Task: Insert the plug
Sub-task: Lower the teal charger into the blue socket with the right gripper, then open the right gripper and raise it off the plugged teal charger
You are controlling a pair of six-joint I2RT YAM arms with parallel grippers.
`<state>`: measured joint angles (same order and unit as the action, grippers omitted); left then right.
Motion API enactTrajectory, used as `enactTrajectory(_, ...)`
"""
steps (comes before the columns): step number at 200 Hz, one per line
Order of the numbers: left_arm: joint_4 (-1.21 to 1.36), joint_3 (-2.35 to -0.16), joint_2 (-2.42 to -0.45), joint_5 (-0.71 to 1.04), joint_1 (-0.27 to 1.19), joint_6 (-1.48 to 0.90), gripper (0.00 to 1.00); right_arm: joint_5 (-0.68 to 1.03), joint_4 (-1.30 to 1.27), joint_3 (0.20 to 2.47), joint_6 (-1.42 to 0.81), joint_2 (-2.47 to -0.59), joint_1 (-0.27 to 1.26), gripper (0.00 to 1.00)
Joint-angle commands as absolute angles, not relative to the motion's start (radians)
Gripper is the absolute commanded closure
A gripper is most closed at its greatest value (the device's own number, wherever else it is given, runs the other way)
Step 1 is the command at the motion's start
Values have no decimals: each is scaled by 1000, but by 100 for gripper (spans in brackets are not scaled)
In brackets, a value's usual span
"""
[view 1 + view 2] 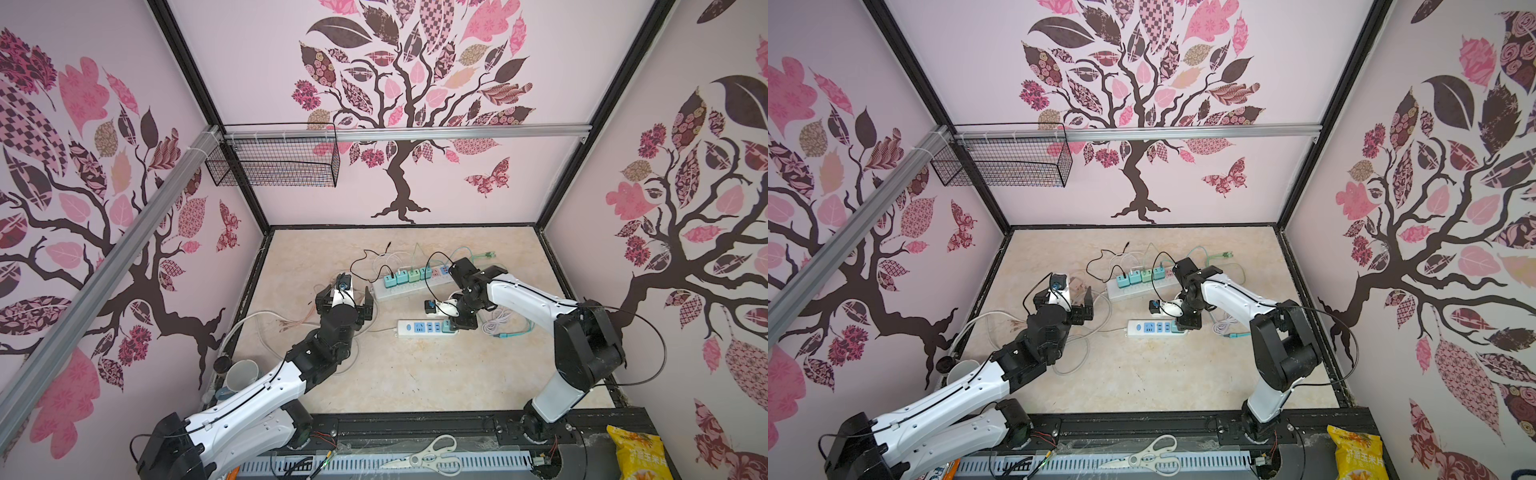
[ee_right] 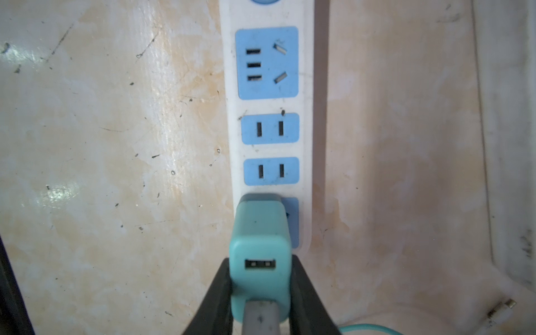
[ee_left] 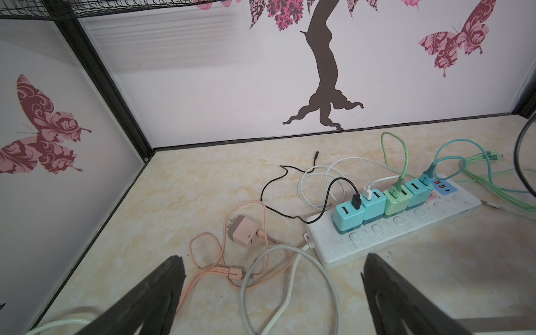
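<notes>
Lower centre of frame: right gripper (image 2: 261, 278) clamps the teal plug (image 2: 260, 229) over the power strip's (image 2: 306, 116) end socket; press straight down, prongs square to slots; left gripper (image 3: 272, 258) hangs open.

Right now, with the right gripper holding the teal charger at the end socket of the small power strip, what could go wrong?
The teal charger covers its own prongs and sits off-centre on the end socket, so the right gripper may jam it. The power strip lies unheld, the left gripper open elsewhere: it may slide. The grey cable between the fingers might snag.
</notes>
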<state>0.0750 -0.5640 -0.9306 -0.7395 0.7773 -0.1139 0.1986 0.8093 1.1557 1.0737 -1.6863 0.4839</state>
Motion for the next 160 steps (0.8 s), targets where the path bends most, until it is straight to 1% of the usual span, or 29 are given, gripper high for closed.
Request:
enactTrajectory(1,85,-547,-938,-739,775,-118,2,202,827,1074,1027,-1748,511,82)
enactTrajectory(13,78,-551,-942,-738,774,-121,2,212,823,1071,1014,-1715,511,68)
enactTrajectory(22,75,-554,-945,-742,775,-123,2,208,813,1071,999,-1690,511,54)
enactTrajectory(33,75,-555,-947,-750,773,-126,2,193,811,1075,979,-1665,511,19)
enactTrajectory(35,75,-556,-947,-750,773,-127,2,189,811,1075,973,-1660,511,7)
enactTrajectory(36,75,-557,-947,-750,774,-126,2,187,811,1076,971,-1658,511,4)
enactTrajectory(38,75,-557,-946,-751,773,-126,2,183,813,1079,965,-1655,511,1)
enactTrajectory(67,50,-571,-947,-741,773,-150,2,163,890,1092,914,-1614,511,0)
enactTrajectory(110,26,-589,-964,-752,761,-190,2,156,982,1035,891,-1523,511,0)
enactTrajectory(160,-29,-623,-975,-754,739,-280,2,156,966,922,867,-1411,512,0)
